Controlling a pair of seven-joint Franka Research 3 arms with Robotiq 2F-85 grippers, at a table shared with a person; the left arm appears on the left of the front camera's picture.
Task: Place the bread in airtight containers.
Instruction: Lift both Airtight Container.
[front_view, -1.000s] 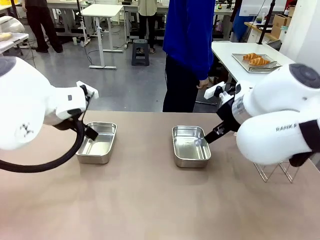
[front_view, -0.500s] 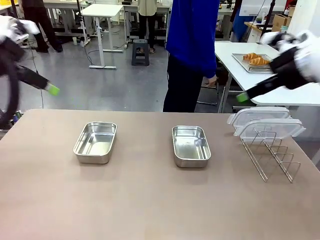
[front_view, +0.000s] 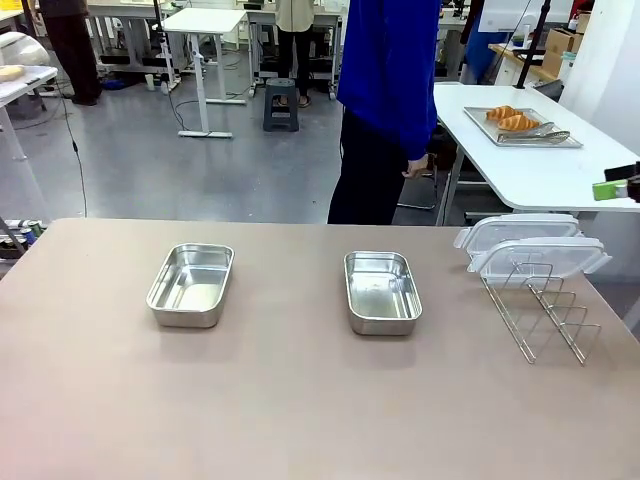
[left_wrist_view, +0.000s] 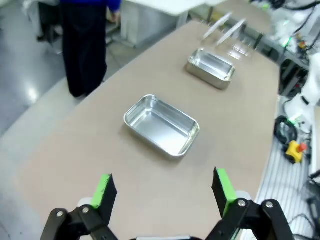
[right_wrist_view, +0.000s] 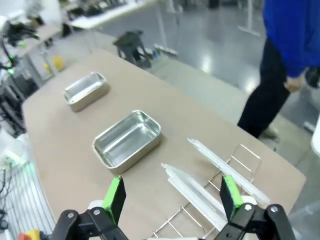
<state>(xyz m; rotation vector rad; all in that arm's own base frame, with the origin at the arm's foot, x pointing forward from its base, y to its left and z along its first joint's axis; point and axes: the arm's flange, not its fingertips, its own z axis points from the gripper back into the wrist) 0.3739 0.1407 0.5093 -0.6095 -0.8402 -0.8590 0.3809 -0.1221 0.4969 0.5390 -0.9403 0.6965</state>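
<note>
left pincer (left_wrist_view: 162, 181) and right pincer (right_wrist_view: 173, 187) gape wide; bread (front_view: 512, 119) seemingly on far tray (front_view: 478, 122).

- Left tin (front_view: 191, 285), right tin (front_view: 382, 292): steel, rect., empty, lidless, well apart on brown table (front_view: 300, 410).
- Clear lids (front_view: 530, 245): two, near right tin.
- Croissants (front_view: 512, 120): two, golden, on far tray (front_view: 478, 124).

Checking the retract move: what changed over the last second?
Both arms lifted off the tins and swung outward, the left arm to the left, the right arm to the right. The left hand and right hand are open; nothing was taken or let go. Unchanged: left tin and right tin empty, clear lids on wire rack, bread on far tray.
</note>
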